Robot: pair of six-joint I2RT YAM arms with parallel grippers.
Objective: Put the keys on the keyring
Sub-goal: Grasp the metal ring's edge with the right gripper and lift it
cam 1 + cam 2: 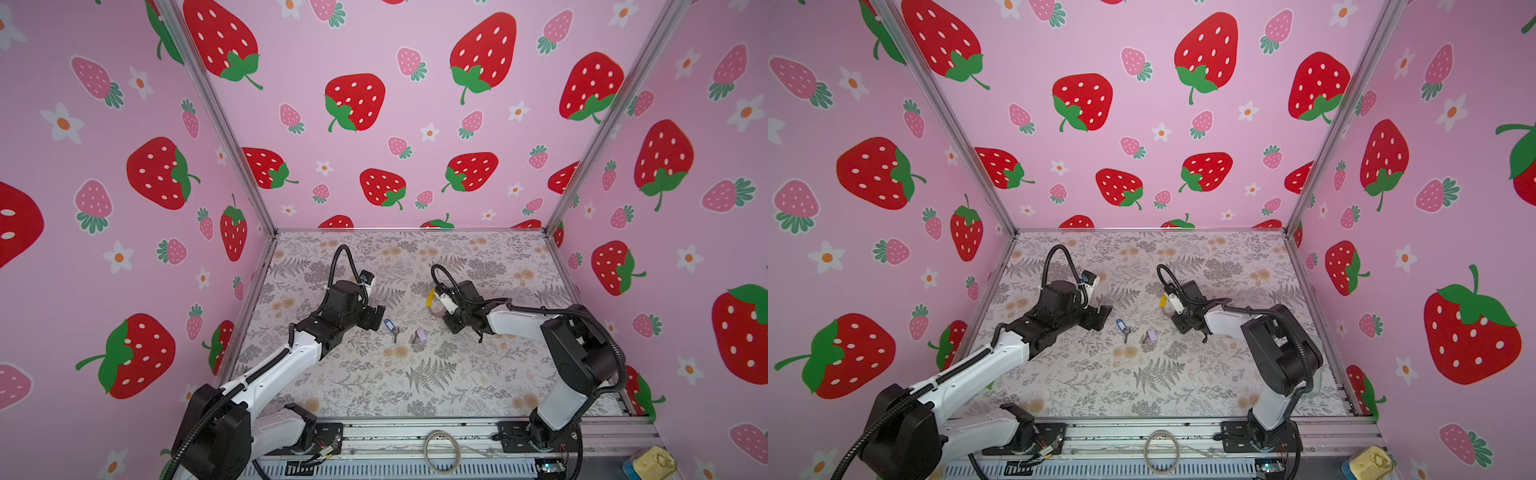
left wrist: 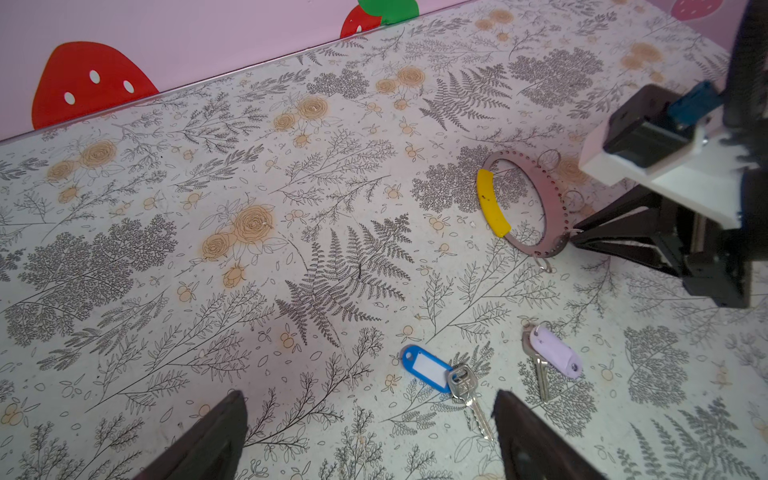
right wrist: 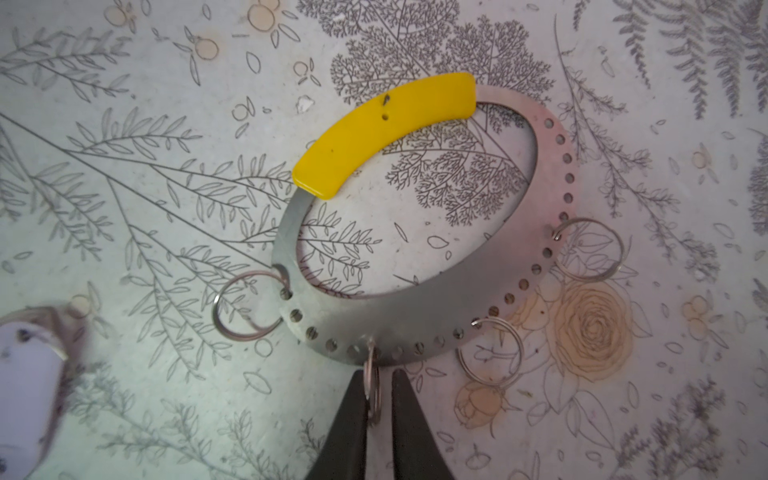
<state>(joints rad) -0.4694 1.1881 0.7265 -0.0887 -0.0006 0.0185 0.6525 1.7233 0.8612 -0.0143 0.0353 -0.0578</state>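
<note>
Left end effector (image 2: 369, 397) gapes wide; right end effector (image 3: 378, 376) straddles a small loop (image 3: 370, 365) on the keyring (image 3: 415, 328) (clamped or not, cannot tell). On the table (image 1: 374, 386), the keys (image 1: 395, 331) lie at its seven o'clock in a top view.

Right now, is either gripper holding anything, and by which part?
The right gripper straddles a small loop on the keyring; whether it pinches it cannot be told. The left gripper, open, holds nothing.

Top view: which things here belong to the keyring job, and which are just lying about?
For the job:
keyring with the yellow section
blue-tagged key
lilac-tagged key

Lying about:
plain pale hoop, nearest the camera
yellow object, near right corner
</note>
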